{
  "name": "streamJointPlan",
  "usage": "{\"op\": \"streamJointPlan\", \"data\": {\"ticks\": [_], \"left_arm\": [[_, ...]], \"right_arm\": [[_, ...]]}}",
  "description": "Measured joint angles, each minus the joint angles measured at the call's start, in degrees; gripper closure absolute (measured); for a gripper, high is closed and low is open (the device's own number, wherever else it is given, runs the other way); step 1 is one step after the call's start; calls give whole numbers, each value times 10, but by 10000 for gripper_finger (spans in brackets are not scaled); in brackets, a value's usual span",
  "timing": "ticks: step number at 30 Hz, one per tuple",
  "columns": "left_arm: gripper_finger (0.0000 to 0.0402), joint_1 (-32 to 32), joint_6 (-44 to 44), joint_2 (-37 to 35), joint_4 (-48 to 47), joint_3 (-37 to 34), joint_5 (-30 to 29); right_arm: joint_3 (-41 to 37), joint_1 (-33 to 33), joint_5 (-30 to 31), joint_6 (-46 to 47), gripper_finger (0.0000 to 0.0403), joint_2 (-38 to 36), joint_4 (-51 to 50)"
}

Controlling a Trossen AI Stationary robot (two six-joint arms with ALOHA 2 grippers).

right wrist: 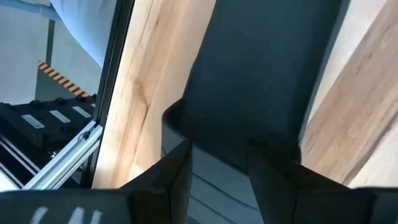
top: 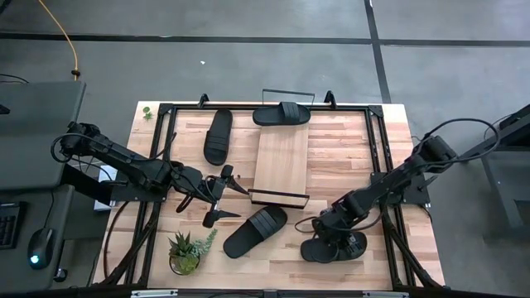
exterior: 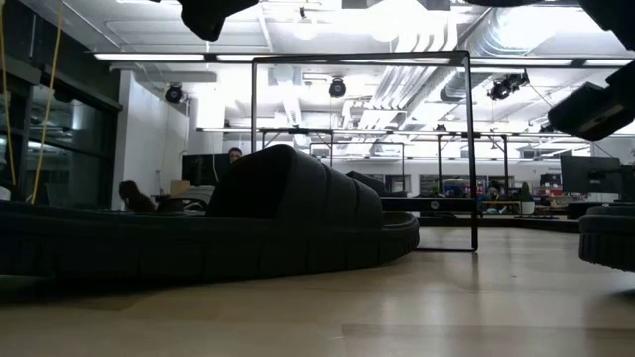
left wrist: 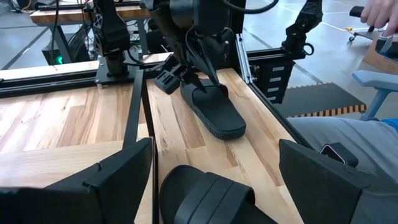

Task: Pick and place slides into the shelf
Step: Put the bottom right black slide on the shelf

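Observation:
Four black slides lie on the tabletop. One slide [top: 219,136] is left of the shelf [top: 284,161], one [top: 281,114] is at the shelf's far end, and one [top: 255,231] is near its near end. My left gripper [top: 217,201] waits open, left of that last slide [left wrist: 211,199]. My right gripper [top: 330,236] points down over the fourth slide [top: 331,248] at the near right. Its fingers stand partly open at that slide's strap [right wrist: 261,81]. The slide lies flat on its sole [left wrist: 224,124]. My right gripper [right wrist: 219,162] comes at the strap from above, slanting. The strap spreads wider than the gap between the fingers. I cannot tell whether the fingertips touch it.
A small potted plant [top: 184,251] stands at the near left. Black frame rails [top: 377,149] run along the table's sides. The shelf's thin wire frame [exterior: 362,149] rises above its board. A seated person's leg [left wrist: 348,143] shows beyond the table's near edge.

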Motion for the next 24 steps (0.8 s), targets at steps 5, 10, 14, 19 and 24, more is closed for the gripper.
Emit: {"op": "streamJointPlan", "data": {"ticks": [5, 10, 14, 19, 24], "left_arm": [[73, 0, 0, 0, 0, 0, 0], [73, 0, 0, 0, -1, 0, 0], [73, 0, 0, 0, -1, 0, 0], [73, 0, 0, 0, -1, 0, 0], [73, 0, 0, 0, -1, 0, 0]], "right_arm": [[0, 0, -12, 5, 263, 2, -3], [0, 0, -29, 19, 263, 2, -43], [0, 0, -34, 34, 263, 2, -75], [0, 7, -54, 52, 263, 2, -81], [0, 20, -90, 89, 263, 2, -88]]}}
